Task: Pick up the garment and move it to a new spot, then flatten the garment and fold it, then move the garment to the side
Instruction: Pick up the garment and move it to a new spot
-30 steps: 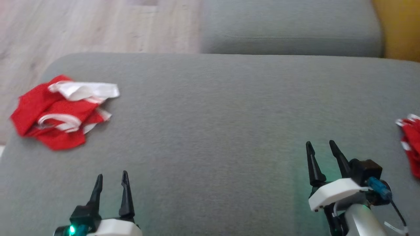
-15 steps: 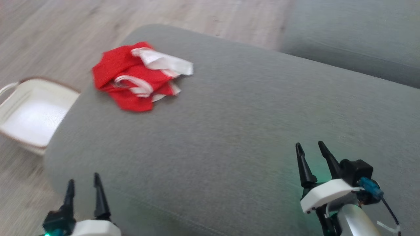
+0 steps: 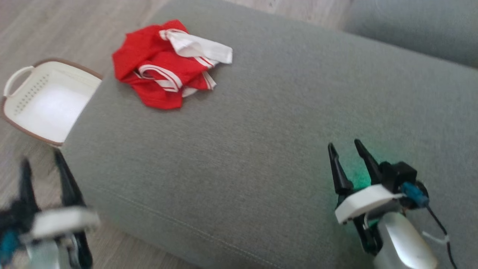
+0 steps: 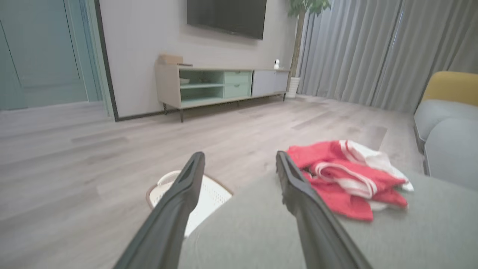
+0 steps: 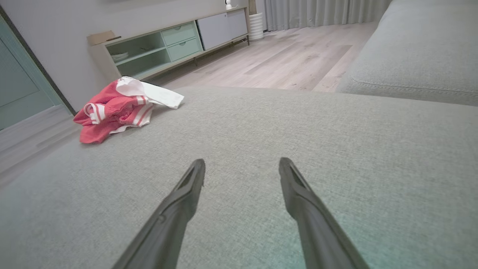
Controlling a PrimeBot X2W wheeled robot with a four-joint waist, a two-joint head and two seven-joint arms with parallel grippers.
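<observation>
Head view: red garment with white striped trim and a white panel, crumpled in a heap on the grey sofa cushion, near the cushion's corner. Left pincer is blurred, fingers spread, nothing between them; it sits off the cushion edge above the floor, with the white basket just ahead of it. Garment lies ahead of the left pincer and off to its right, not touching. Right pincer is also spread and empty, low over bare cushion; garment is well ahead and to its left, well apart. Handling, as a judgement: thin knit fabric, light, limp, no stiffness, not fragile and not slippery on the cushion's weave. It should sag and unroll when lifted, so a single pinch likely brings only the top layers first. Best hold looks like a raised fold: the red ridge with the striped band at the heap's middle, or the thicker white panel edge on the side farthest from the left pincer. Flat thin edges against the cushion look harder to get under. Left pincer is the closer one for the pick.
</observation>
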